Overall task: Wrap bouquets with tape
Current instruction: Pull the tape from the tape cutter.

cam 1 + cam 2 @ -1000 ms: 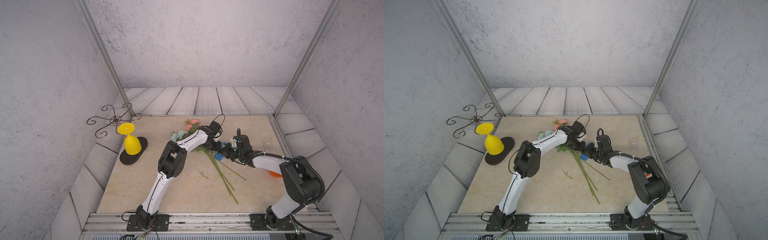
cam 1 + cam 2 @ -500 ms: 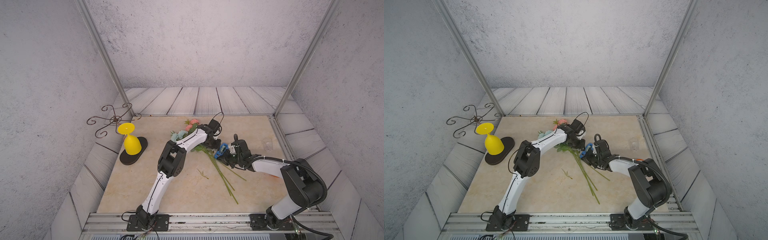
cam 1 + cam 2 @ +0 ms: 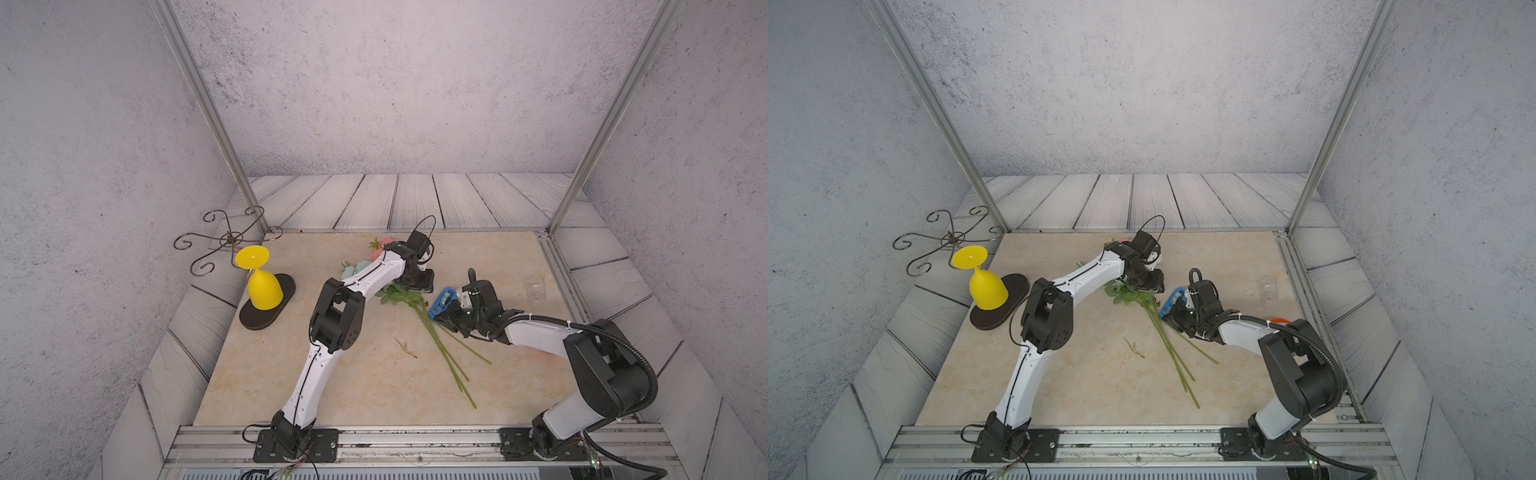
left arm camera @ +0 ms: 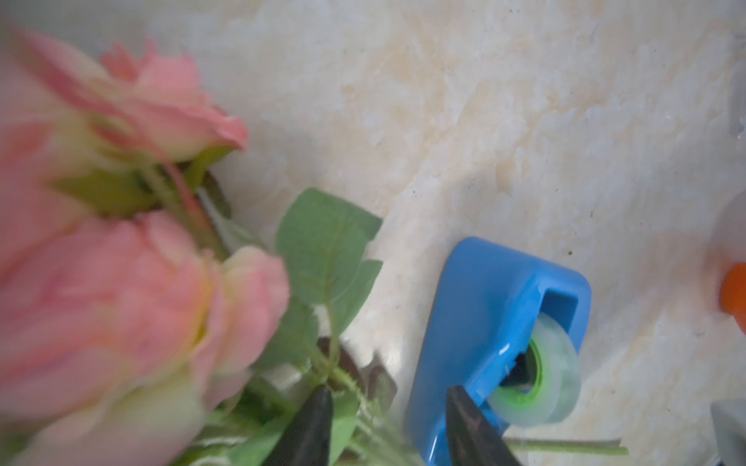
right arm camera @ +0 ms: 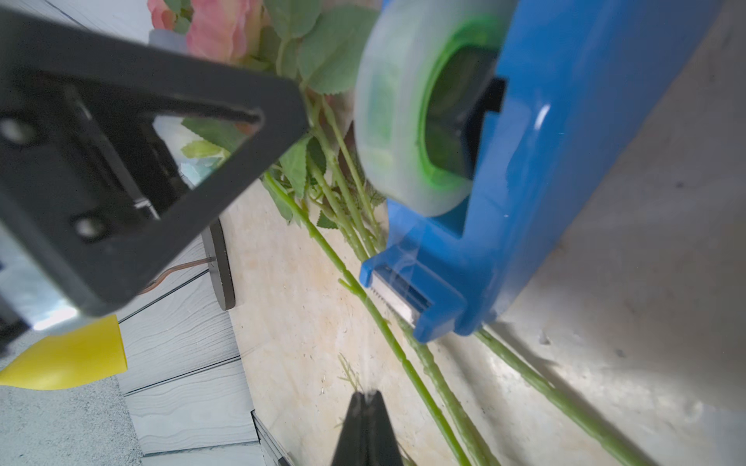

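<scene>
The bouquets [image 3: 444,353] lie on the table, pink blooms [image 4: 121,290] at the far end and green stems [image 3: 1168,343] fanning toward the front. My left gripper [image 3: 420,286] [image 4: 387,399] is open over the leafy top of the stems, which lie between its fingers. The tape sits in a blue dispenser [image 3: 441,300] [image 3: 1172,301] [image 5: 565,161] beside the stems, its cutter end over them. My right gripper [image 3: 444,322] [image 5: 365,397] is shut just in front of the dispenser, with a thin pale strip of tape at its tips.
An upturned yellow goblet [image 3: 262,286] stands on a dark oval base at the left, by a curly wire stand [image 3: 226,239]. A loose green sprig [image 3: 405,347] lies to the left of the stems. A small clear cup [image 3: 535,289] and an orange object [image 3: 1281,320] are at the right.
My left gripper's jaws have spread wider over the stems. My right gripper has drawn toward the front, away from the dispenser, and stayed shut.
</scene>
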`<control>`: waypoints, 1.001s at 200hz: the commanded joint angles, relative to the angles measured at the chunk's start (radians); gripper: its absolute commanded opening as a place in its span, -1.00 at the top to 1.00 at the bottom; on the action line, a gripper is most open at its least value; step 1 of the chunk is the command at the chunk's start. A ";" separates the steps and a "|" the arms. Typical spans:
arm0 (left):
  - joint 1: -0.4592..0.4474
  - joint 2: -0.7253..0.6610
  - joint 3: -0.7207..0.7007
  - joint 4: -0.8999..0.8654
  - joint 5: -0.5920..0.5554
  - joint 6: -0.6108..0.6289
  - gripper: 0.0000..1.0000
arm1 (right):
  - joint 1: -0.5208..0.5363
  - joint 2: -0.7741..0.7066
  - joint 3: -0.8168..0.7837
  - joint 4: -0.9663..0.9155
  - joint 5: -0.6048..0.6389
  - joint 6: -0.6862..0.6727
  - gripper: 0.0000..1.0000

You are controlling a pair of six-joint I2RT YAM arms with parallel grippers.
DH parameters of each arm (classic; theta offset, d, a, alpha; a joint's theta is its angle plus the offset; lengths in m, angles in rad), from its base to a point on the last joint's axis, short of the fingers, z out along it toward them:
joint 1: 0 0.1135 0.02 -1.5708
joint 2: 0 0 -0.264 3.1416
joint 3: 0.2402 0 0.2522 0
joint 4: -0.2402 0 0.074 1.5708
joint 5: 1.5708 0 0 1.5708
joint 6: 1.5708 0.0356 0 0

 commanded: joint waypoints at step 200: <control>-0.049 -0.246 -0.541 0.307 0.172 -0.252 0.48 | -0.037 -0.035 0.085 -0.097 -0.049 -0.060 0.91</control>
